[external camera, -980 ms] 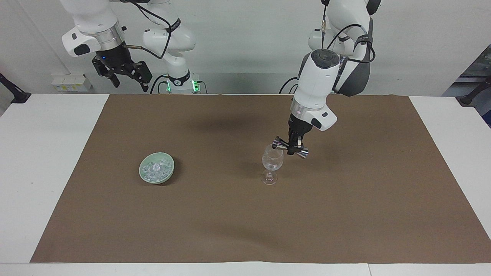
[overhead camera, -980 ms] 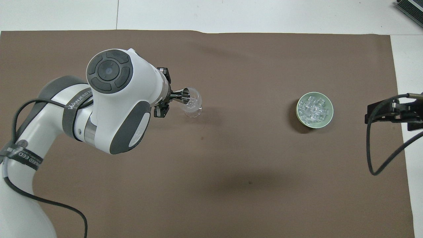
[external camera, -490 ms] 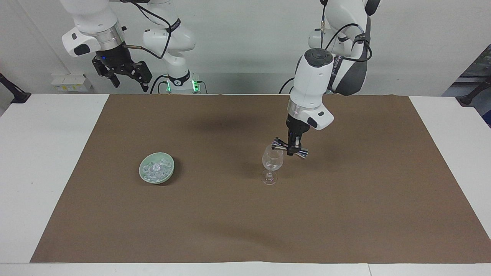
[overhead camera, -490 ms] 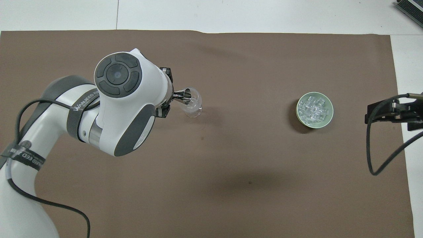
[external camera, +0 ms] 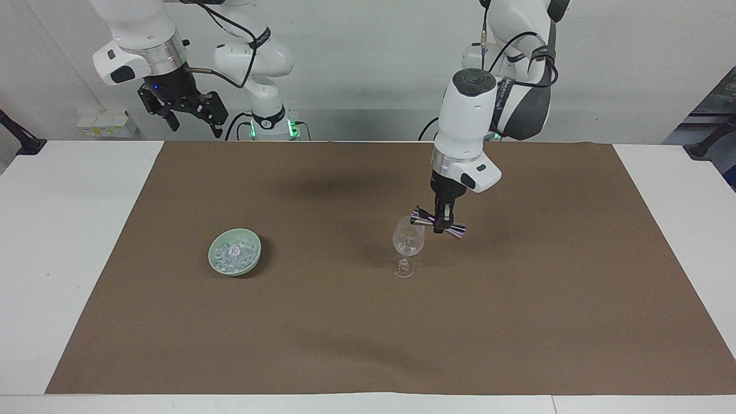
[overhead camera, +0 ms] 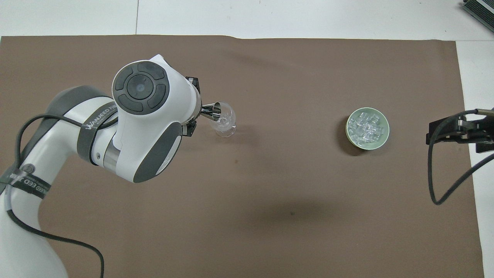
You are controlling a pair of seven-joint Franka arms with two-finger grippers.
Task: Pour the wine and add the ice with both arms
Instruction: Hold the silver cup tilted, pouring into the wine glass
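Observation:
A clear stemmed wine glass (external camera: 407, 244) stands on the brown mat (external camera: 368, 322); it also shows in the overhead view (overhead camera: 225, 124). My left gripper (external camera: 441, 221) is shut on a silver double-ended jigger (external camera: 437, 223), held on its side with one mouth at the glass's rim (overhead camera: 214, 111). The ice (external camera: 233, 253) lies as several clear chunks in a pale green bowl (external camera: 214, 263) toward the right arm's end (overhead camera: 366, 127). My right gripper (external camera: 192, 115) waits raised near its base, fingers open and empty.
White table (external camera: 69, 241) borders the brown mat at both ends. The left arm's large white wrist (overhead camera: 142, 119) hangs over the mat next to the glass. A black cable (overhead camera: 444, 173) hangs from the right arm.
The left arm's wrist has swung slightly upright and the jigger's tilt has shifted, its mouth staying at the glass's rim. The right arm, the glass and the bowl have not moved.

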